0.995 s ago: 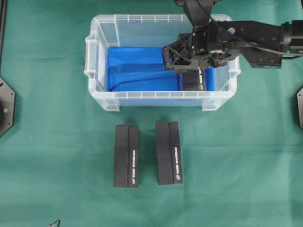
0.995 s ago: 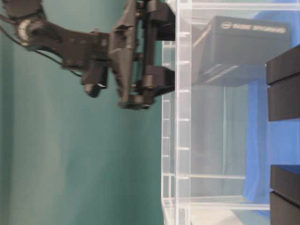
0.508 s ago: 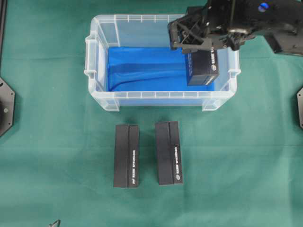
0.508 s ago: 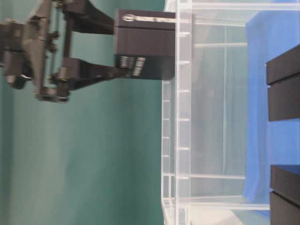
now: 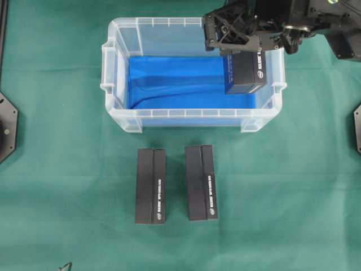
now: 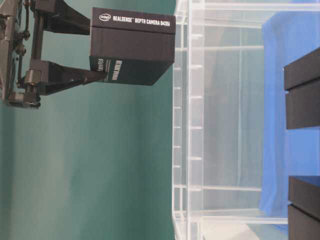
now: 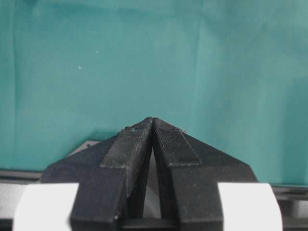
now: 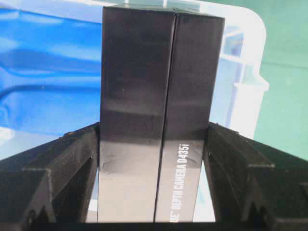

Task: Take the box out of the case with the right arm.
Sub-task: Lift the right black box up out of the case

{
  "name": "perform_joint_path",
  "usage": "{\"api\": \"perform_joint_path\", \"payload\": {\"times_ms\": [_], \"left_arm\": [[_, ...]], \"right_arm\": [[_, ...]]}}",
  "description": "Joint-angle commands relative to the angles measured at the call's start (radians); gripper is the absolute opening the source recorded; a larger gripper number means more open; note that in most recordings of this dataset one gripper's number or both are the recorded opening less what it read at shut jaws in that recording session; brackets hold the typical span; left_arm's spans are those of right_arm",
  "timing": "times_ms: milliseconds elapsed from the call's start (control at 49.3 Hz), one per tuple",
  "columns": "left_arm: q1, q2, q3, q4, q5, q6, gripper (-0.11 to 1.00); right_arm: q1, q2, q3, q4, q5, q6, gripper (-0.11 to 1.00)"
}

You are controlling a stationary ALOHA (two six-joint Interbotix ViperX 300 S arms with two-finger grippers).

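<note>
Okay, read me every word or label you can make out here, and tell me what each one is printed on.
"intel REALSENSE DEPTH CAMERA D435i": on the black box held above the clear bin.
"DEPTH CAMERA D435i": same box, right wrist view, start cut off.
White lettering on that box's lower face: too blurred.
White print on the two boxes on the table: too small.

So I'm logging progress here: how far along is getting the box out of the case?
Done: the right gripper is clamped on the box and has it lifted clear above the case rim in the side view. In hand: it hangs over the case's right end. Left: carry it sideways and set it down.
</note>
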Motion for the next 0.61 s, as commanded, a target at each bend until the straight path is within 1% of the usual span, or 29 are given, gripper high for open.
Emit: {"api": "perform_joint_path", "payload": {"times_ms": [0,589], "left_arm": [[-0.002,0.003,-0.011,0.002,-0.005,0.002,0.02],[-0.002,0.005,-0.008,0.002,-0.003,0.000,0.02]], "right_arm": [[0.003,-0.034,-0.032,-0.008,0.005,-0.002,0.66],[0.005,-0.035,-0.032,-0.002,0.005,-0.003,0.66]]}}
